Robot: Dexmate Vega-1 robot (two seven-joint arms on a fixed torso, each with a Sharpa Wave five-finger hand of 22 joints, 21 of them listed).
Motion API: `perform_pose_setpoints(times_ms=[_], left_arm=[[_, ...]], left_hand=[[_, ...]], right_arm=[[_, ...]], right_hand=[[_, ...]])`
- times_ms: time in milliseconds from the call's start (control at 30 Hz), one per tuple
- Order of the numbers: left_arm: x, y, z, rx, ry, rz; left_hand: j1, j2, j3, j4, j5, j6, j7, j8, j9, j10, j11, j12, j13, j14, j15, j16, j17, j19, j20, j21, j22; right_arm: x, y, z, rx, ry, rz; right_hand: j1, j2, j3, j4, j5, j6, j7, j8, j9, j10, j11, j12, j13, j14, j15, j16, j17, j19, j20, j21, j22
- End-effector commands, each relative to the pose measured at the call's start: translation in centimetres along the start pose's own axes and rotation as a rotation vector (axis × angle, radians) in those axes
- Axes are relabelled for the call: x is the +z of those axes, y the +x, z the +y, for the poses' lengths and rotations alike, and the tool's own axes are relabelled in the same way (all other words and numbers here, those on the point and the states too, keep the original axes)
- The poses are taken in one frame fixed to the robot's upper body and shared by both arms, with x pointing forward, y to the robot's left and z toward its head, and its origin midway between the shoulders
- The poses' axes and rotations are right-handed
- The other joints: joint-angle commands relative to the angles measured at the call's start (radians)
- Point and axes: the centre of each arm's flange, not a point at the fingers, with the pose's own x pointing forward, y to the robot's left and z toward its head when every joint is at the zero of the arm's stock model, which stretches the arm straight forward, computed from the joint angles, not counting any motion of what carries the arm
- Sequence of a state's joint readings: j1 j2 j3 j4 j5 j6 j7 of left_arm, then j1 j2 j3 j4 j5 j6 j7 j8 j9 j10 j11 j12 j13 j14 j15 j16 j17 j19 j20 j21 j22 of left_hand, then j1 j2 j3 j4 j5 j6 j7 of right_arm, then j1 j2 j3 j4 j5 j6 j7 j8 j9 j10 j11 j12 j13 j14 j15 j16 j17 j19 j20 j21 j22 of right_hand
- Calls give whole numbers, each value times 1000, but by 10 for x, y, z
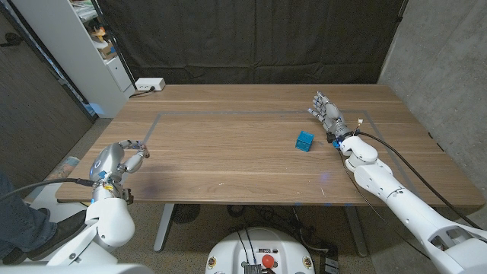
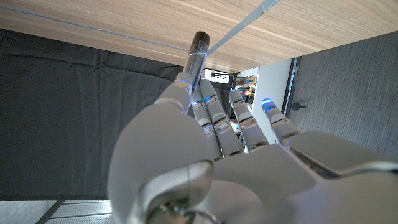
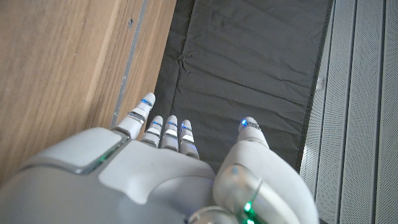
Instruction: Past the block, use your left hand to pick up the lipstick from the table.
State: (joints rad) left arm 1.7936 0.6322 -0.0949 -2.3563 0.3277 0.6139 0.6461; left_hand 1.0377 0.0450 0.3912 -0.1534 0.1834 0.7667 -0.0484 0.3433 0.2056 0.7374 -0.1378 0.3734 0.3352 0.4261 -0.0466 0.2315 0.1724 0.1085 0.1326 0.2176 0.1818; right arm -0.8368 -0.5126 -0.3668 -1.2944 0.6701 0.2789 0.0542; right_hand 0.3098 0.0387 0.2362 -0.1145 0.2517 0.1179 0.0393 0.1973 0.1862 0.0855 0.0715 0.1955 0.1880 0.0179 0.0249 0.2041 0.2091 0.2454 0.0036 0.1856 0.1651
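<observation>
I hold the lipstick [image 2: 198, 59] in my left hand [image 1: 122, 160], pinched between the thumb and the curled fingers [image 2: 208, 109]. In the left wrist view its clear tube and dark cap project beyond the fingertips toward the wooden surface [image 1: 228, 152]. In the head view the left hand sits over the near left corner of the surface; the lipstick's tip is clear of the wood.

My judgement: the grasp is made and the lipstick is already lifted.

1. Keep the pinch firm. The tube is slim and smooth and is likely to slide or pivot if the pressure drops.
2. Keep the hand raised, without wrist rotation, so the projecting cap does not drag on the surface.
3. Confirm in the left wrist view that the tube's angle against the fingers does not change while the hand stays raised.

The blue block [image 1: 304, 140] stands well apart, on the right half of the surface, near my right hand [image 1: 326, 113]. The right hand holds nothing; its fingers are extended and apart, reaching away from me along the taped line [image 1: 221, 113]. I leave it parked there.
</observation>
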Motion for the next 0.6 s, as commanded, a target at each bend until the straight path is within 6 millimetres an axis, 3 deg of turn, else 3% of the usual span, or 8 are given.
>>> perform_pose_setpoints(times_ms=[33,600], left_arm=[[8,0,12,10,0,-18],[21,1,37,21,17,-58]], left_hand=[[11,-4,-6,-3,3,9,-2,5,3,11,-1,0,3,11,-1,0,2,6,4,0,3],[13,-3,-10,-2,4,17,6,5,3,17,5,-4,8,14,7,-4,2,11,8,1,3]], right_arm=[[1,3,0,-1,0,-3],[2,3,3,-3,0,-12]], right_hand=[[7,3,3,-5,4,4,3,-2,3,3,-1,1,3,9,-1,5,3,2,-3,4,4],[8,3,3,-5,4,5,3,-1,3,4,0,2,3,10,-1,5,4,2,-4,4,4]])
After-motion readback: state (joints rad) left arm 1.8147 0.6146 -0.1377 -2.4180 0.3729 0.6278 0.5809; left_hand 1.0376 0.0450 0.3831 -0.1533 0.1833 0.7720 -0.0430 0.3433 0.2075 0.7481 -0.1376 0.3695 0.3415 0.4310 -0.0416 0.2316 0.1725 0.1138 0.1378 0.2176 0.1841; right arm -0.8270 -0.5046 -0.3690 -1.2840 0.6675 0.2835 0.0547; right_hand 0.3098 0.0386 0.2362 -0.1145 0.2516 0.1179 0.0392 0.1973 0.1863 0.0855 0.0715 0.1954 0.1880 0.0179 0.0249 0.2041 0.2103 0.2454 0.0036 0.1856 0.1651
